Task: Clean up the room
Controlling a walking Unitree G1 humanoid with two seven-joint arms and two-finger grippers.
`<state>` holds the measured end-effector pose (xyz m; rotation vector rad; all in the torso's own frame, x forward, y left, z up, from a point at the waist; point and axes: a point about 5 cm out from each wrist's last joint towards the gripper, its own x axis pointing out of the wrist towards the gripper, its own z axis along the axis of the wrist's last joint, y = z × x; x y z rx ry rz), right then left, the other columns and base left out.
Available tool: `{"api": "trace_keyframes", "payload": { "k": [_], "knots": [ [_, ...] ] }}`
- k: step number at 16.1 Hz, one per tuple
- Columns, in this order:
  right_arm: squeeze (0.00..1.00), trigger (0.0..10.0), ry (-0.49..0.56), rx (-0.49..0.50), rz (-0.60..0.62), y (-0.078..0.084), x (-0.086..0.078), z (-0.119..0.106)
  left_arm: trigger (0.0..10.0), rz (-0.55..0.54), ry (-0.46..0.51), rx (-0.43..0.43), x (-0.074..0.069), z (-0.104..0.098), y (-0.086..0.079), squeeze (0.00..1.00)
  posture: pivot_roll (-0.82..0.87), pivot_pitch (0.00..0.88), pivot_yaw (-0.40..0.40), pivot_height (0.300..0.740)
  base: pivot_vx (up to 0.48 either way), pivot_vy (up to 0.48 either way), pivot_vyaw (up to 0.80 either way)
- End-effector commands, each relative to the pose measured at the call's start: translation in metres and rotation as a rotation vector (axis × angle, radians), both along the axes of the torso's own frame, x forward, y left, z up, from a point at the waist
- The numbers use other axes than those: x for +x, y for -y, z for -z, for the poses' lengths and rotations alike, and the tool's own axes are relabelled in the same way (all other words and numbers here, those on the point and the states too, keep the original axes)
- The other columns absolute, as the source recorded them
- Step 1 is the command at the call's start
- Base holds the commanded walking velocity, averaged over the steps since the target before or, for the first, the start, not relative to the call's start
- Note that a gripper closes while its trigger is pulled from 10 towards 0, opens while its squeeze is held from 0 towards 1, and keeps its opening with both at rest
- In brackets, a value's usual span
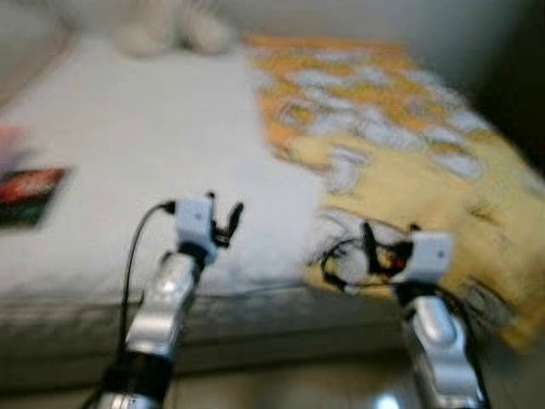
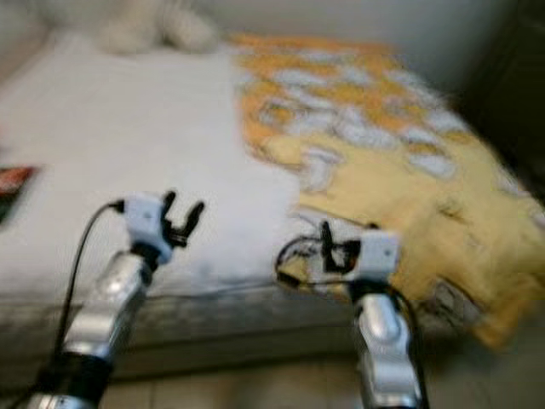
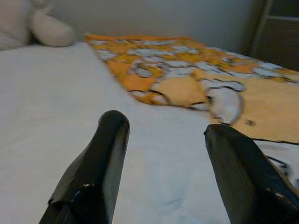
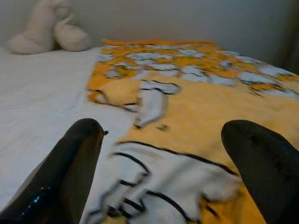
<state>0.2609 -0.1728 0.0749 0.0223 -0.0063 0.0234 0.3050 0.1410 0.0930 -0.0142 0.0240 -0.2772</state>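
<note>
Your head views are blurred, but you are facing a bed (image 1: 128, 128) with a white sheet, and a yellow-and-orange patterned blanket (image 1: 400, 128) lies spread over its right half, its near edge hanging past the mattress. Your left pincer (image 1: 223, 217) is raised over the white sheet near the front edge with its fingers (image 3: 100, 163) spread and empty, and your right pincer (image 1: 387, 247) hovers over the blanket's near corner, also spread and holding nothing. A cream plush toy (image 4: 49, 28) sits at the far end of the bed, and a dark flat item (image 1: 30, 194) lies on the sheet at far left.
</note>
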Motion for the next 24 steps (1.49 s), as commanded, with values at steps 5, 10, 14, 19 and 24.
{"api": "trace_keyframes", "payload": {
  "k": [5, 10, 14, 19, 24],
  "knots": [
    [0.0, 10.0, -0.009, 0.003, 0.031, 0.007, -0.003, 0.004, 10.0, 0.059, -0.03, -0.005, 0.006, 0.003, 0.011, 0.0, -0.06, 0.0, -0.01, 0.74, 0.0, 0.48, -0.77],
    [0.0, 10.0, -0.016, -0.006, 0.04, 0.008, -0.005, 0.005, 10.0, 0.006, -0.001, 0.065, 0.013, 0.002, 0.005, 0.12, -0.07, 0.0, -0.006, 0.74, 0.0, 0.192, -0.76],
    [0.0, 10.0, -0.015, -0.003, 0.06, 0.008, -0.004, 0.006, 10.0, -0.069, -0.02, -0.026, 0.015, 0.002, 0.0, 1.0, -0.07, 0.0, 0.001, 0.74, 0.0, 0.0, -0.37],
    [0.0, 10.0, -0.008, -0.003, 0.061, 0.008, -0.002, 0.005, 10.0, -0.073, -0.01, 0.001, 0.017, 0.001, 0.0, 1.0, -0.07, 0.0, 0.004, 0.74, 0.0, 0.0, 0.0],
    [0.0, 10.0, -0.019, -0.023, 0.032, 0.005, 0.002, 0.005, 10.0, -0.043, -0.014, 0.03, 0.018, 0.003, 0.007, 0.0, -0.08, 0.0, 0.003, 0.74, 0.0, 0.0, -0.45]
  ]
}}
